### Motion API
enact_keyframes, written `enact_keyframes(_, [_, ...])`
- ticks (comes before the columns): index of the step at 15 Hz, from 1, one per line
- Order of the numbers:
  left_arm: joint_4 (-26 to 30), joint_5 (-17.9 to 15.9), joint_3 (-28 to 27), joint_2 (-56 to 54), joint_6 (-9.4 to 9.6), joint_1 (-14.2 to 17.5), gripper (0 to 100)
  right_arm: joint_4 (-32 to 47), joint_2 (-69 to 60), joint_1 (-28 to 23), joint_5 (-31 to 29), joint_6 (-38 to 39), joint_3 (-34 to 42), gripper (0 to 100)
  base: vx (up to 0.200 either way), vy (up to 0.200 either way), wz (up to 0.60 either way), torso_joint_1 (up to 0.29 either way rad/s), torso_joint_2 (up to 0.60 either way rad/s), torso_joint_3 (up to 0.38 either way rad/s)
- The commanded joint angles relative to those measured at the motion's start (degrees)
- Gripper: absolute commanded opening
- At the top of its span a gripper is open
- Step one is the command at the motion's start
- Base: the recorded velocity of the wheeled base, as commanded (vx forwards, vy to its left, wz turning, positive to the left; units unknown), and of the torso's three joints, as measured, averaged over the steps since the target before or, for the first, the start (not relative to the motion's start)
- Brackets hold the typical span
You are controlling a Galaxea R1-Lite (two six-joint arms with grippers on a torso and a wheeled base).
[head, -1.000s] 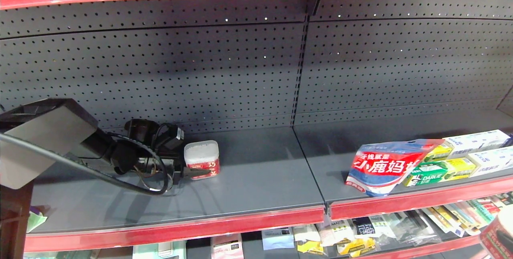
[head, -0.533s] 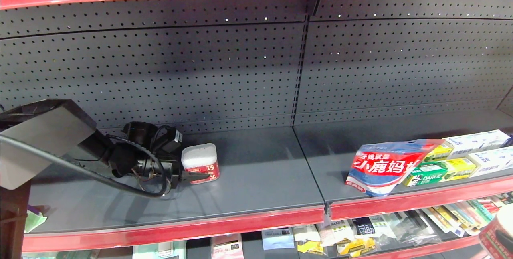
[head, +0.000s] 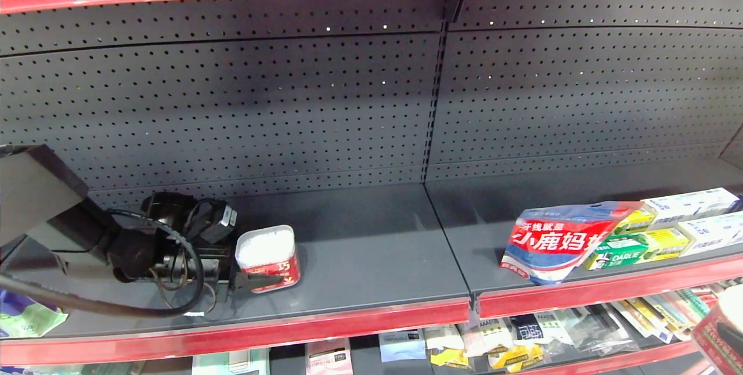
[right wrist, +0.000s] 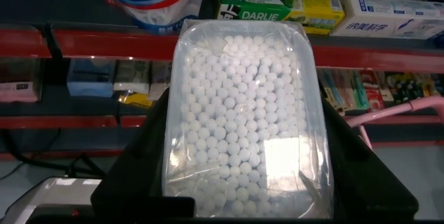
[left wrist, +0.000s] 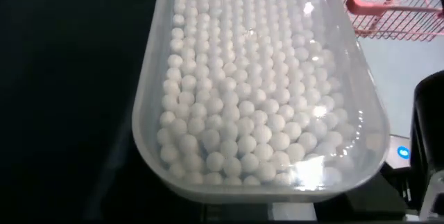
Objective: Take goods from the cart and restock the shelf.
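White beads are filling the red-labelled tub (head: 266, 246), which the left gripper (head: 262, 273) is clamping by its sides at about eight o'clock on the grey shelf (head: 371, 259). It is sitting close to the red front lip (head: 244, 334) and well apart from the pouch (head: 557, 241) and toothpaste boxes (head: 638, 244) at four o'clock. The right gripper (right wrist: 243, 148) is pinching a second tub (right wrist: 246, 78), low at five o'clock. The step looks like setting the first tub down. Its base should be resting flat, upright, label outward, before the fingers part. Backing straight out toward eight o'clock avoids tipping it over the lip.
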Motion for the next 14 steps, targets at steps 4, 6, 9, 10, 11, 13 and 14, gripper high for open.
enact_keyframes(4, [0.59, -0.12, 4.17, -2.04, 5.93, 4.09, 0, 0.01, 0.29, 0.10, -0.08, -0.10, 0.11, 0, 0.000, 0.000, 0.00, 0.000, 0.00, 0.000])
enact_keyframes(6, [0.76, -0.12, 4.17, -2.04, 6.19, 3.83, 0, 0.01, 0.29, 0.10, -0.17, -1.16, 0.38, 0, 0.000, 0.000, 0.00, 0.000, 0.00, 0.000])
enact_keyframes(9, [0.85, -0.21, 4.17, -1.86, 6.28, 3.56, 0, 0.01, 0.29, 0.10, -0.17, -1.24, 0.11, 0, 0.000, 0.000, 0.00, 0.000, 0.00, 0.000])
enact_keyframes(10, [0.85, -0.30, 4.17, -1.77, 6.28, 3.30, 0, 0.01, 0.29, 0.10, -0.17, -1.24, 0.11, 0, 0.000, 0.000, 0.00, 0.000, 0.00, 0.000])
enact_keyframes(11, [0.85, -0.48, 4.17, -1.51, 6.28, 3.21, 0, 0.01, 0.37, 0.10, -0.17, -1.24, 0.29, 0, 0.000, 0.000, 0.00, 0.000, 0.00, 0.000])
enact_keyframes(13, [0.85, -0.39, 4.43, -1.07, 6.45, 3.12, 0, 0.01, 0.37, 0.10, -0.26, -1.24, 0.73, 0, 0.000, 0.000, 0.00, 0.000, 0.00, 0.000])
enact_keyframes(14, [0.85, -0.48, 5.57, -1.07, 6.89, 2.77, 0, 0.01, 0.37, 0.10, -0.26, -1.24, 0.82, 0, 0.000, 0.000, 0.00, 0.000, 0.00, 0.000])
